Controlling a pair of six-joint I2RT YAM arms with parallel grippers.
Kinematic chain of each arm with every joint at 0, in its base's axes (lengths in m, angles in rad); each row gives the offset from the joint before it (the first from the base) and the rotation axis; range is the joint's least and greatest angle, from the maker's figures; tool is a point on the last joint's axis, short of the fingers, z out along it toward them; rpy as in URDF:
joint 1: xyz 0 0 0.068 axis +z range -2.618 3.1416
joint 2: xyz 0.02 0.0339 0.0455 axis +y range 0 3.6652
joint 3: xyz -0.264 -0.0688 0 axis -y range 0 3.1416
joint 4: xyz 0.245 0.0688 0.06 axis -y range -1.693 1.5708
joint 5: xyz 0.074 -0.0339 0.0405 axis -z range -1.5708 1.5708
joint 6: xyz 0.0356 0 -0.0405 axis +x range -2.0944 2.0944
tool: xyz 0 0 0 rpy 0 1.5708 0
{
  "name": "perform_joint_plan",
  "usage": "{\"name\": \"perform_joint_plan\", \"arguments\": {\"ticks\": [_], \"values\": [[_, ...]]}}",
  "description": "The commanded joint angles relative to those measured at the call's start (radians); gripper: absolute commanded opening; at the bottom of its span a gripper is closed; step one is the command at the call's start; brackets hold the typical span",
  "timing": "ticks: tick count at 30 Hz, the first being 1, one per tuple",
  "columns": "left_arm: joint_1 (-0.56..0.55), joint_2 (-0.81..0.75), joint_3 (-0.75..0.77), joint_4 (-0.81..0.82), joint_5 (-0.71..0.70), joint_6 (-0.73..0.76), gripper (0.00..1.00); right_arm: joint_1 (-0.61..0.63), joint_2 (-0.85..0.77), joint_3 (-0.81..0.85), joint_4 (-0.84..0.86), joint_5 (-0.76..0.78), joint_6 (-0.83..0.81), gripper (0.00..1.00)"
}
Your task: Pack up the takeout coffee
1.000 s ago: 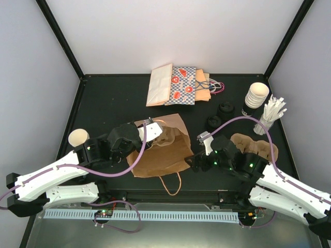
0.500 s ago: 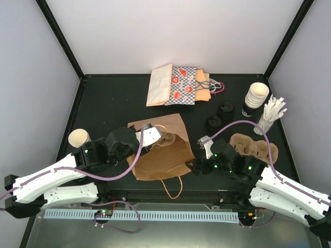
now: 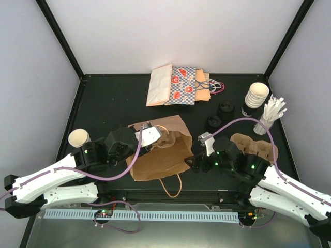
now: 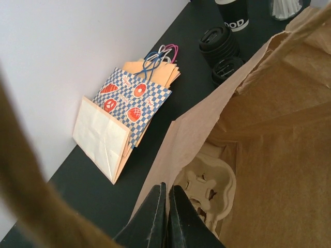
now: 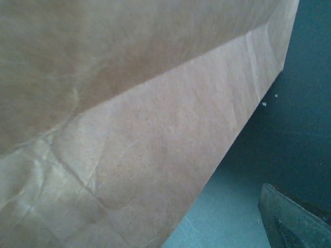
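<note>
Fingers of the left gripper (image 4: 166, 195) are pinching shut on the brown bag's (image 3: 160, 157) rim, while the right gripper's (image 3: 192, 163) are standing wide apart just beside its right side. One takeout coffee cup (image 3: 78, 137) is sitting open-topped left of the bag; two black lid stacks (image 3: 225, 108) and two carriers (image 3: 256, 146) are lying nearby.

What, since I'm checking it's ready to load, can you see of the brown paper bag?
The brown paper bag is creased kraft paper, standing upright on the black table, its mouth held up by the shut left gripper pinching the rim. A moulded pulp cup carrier sits inside. A paper handle loop sticks out toward the near edge. The open right gripper is close beside its right side.
</note>
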Motion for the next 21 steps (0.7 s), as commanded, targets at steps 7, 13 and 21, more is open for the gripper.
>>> {"name": "perform_joint_plan", "arguments": {"ticks": [7, 13, 21], "values": [[-0.006, -0.014, 0.028, 0.027, 0.003, -0.032, 0.04, -0.001, -0.006, 0.133, -0.051, 0.007, -0.029, 0.98], [-0.006, -0.013, 0.031, 0.032, 0.002, -0.037, 0.03, -0.001, -0.004, 0.163, -0.064, -0.001, -0.038, 0.98], [-0.004, -0.005, 0.051, 0.025, -0.024, -0.066, 0.04, -0.002, -0.018, 0.205, -0.081, 0.024, -0.046, 1.0]]}}
